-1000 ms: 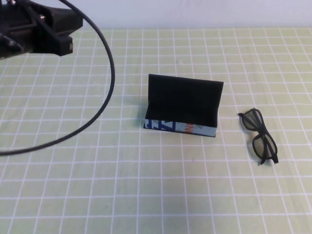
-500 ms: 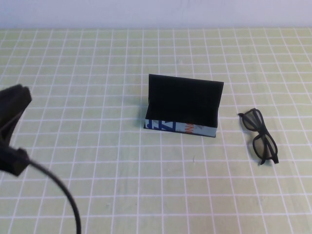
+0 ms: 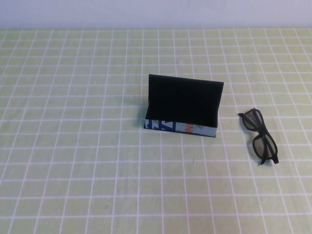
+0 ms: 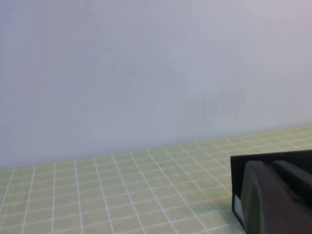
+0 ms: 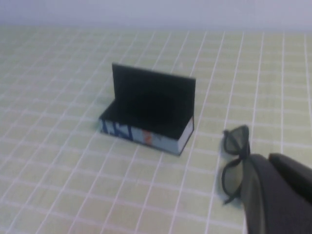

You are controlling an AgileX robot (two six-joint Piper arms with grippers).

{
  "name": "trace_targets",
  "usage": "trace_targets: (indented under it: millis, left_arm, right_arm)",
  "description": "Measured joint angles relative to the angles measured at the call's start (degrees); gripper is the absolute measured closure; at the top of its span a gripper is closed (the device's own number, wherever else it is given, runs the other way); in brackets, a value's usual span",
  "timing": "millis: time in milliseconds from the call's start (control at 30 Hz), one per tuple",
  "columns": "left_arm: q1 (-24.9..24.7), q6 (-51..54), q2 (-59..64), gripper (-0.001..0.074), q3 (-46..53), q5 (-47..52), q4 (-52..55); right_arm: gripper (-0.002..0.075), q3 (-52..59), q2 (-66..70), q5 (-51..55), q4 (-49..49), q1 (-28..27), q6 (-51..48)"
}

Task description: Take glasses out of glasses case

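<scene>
The glasses case (image 3: 183, 105) stands open in the middle of the table, its black lid upright and its light-blue printed strip facing me. The black glasses (image 3: 260, 135) lie on the cloth to its right, outside the case, arms folded. Neither arm shows in the high view. In the left wrist view my left gripper (image 4: 273, 165) is shut and empty, with the case (image 4: 236, 180) behind it. In the right wrist view my right gripper (image 5: 265, 157) is shut and empty, just beside the glasses (image 5: 234, 163), with the case (image 5: 151, 105) farther off.
A green cloth with a white grid (image 3: 78, 146) covers the table. A pale wall (image 3: 156, 12) runs along the far edge.
The left arm and its cable have swung from the far left down the left edge and out of the high view. Case and glasses have not moved.
</scene>
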Motion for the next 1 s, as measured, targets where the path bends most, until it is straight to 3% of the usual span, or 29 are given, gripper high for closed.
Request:
trace_targets:
  millis: [200, 433, 1000]
  left_arm:
    - [0.0, 0.0, -3.4, 0.0739, 8.4, -1.3, 0.0]
    - [0.0, 0.0, -3.6, 0.0739, 10.2, -1.7, 0.0]
    - [0.0, 0.0, -3.6, 0.0739, 10.2, -1.7, -0.3]
  right_arm:
    - [0.0742, 6.3, 0.0, -16.8, 0.8, 0.0, -0.1]
    - [0.0743, 13.1, 0.0, -26.7, 1.3, 0.0, -0.1]
    - [0.0743, 14.4, 0.0, -22.3, 0.3, 0.0, -0.1]
